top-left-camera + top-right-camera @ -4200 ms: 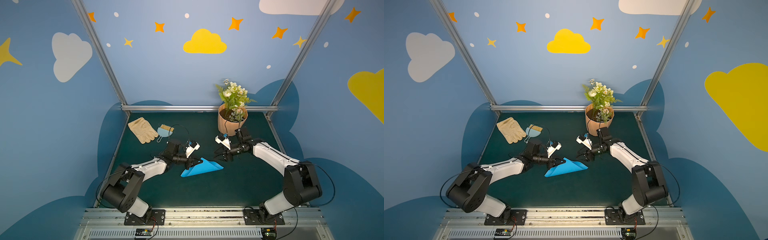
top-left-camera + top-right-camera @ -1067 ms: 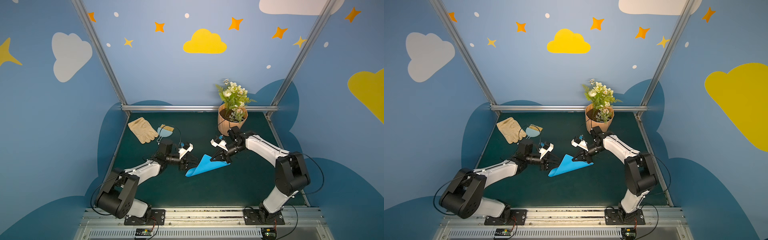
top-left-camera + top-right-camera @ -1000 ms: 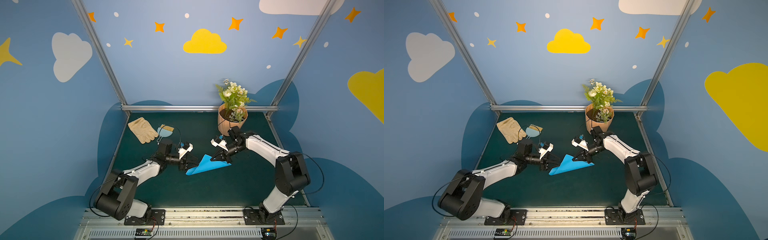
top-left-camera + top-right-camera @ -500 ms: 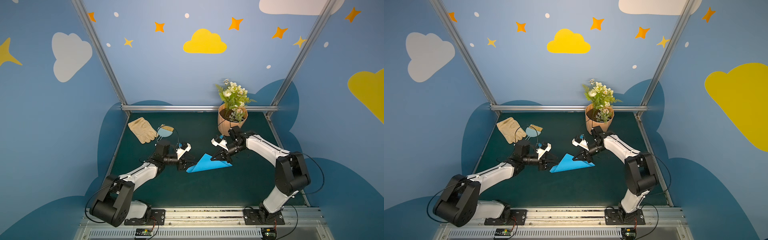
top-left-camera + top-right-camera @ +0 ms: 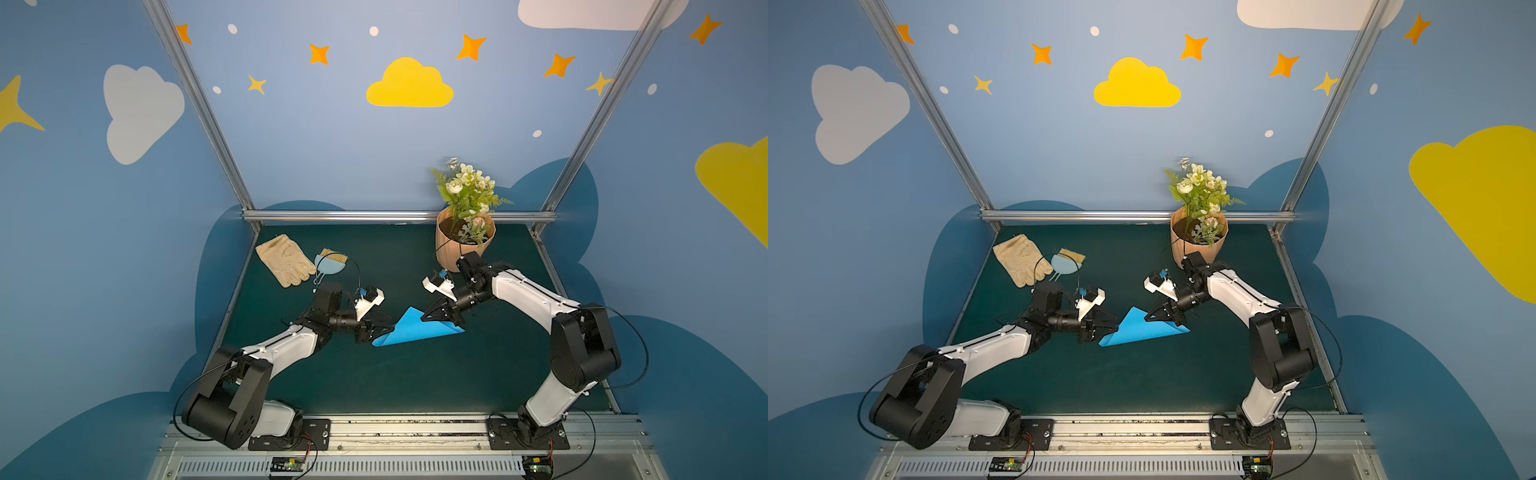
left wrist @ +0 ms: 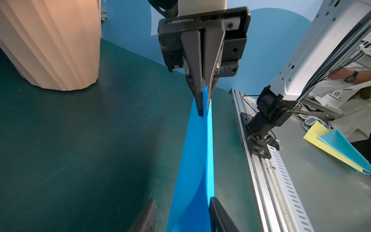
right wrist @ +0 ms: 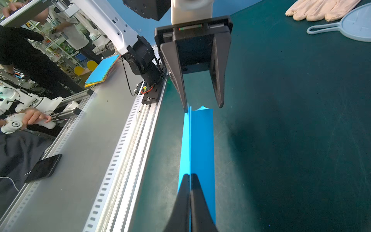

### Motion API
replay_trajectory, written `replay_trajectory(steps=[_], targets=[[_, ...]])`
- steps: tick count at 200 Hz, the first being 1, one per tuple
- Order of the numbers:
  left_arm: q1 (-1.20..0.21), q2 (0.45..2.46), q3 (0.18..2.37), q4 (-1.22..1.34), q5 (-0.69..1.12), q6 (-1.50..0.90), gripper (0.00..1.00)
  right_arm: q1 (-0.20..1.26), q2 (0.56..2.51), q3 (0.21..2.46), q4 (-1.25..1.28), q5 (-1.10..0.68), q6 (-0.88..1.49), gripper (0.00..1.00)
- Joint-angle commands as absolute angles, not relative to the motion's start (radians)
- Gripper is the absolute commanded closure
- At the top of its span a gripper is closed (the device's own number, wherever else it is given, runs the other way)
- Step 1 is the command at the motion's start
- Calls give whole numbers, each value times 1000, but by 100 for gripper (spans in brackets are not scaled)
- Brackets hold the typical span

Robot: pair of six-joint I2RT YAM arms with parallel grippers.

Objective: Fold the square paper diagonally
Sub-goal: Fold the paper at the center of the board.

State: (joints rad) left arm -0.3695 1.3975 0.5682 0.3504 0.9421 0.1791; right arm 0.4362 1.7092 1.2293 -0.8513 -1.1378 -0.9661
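Observation:
The square paper (image 5: 415, 332) (image 5: 1142, 331) is held folded into a bright blue triangle above the middle of the green mat, with one flap standing up. My right gripper (image 5: 427, 318) (image 5: 1149, 318) (image 7: 190, 175) is shut on the paper's raised edge near its far corner. My left gripper (image 5: 384, 330) (image 5: 1111, 328) (image 6: 182, 200) is open at the paper's left corner. The paper (image 6: 192, 160) runs between its spread fingers, and one finger (image 6: 215, 209) touches the lit edge. In the right wrist view the paper (image 7: 201, 140) stretches from my shut jaws to the open left gripper.
A ribbed flowerpot (image 5: 463, 249) with white flowers stands at the back right, just behind the right arm. At the back left lie a tan glove (image 5: 284, 259) and a light-blue dustpan (image 5: 330, 266). A metal rail (image 5: 374, 432) borders the mat's front edge.
Since the earliest frames the right gripper has come to the paper and shut on its raised edge. Over the last second the left arm has moved only a little; the paper has barely moved.

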Motion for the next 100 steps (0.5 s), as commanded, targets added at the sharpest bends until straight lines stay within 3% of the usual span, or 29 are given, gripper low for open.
replay_trajectory(steps=[1,41,100], targets=[[-372,1422,593,347,937,199,55,446,1717,1244,-865,-1171,-976,100],[-369,1439,587,342,956,197,55,455,1736,1232,-839,-1169,-965,100],[-340,1291,540,347,946,178,53,442,1732,1232,-822,-1138,-935,100]])
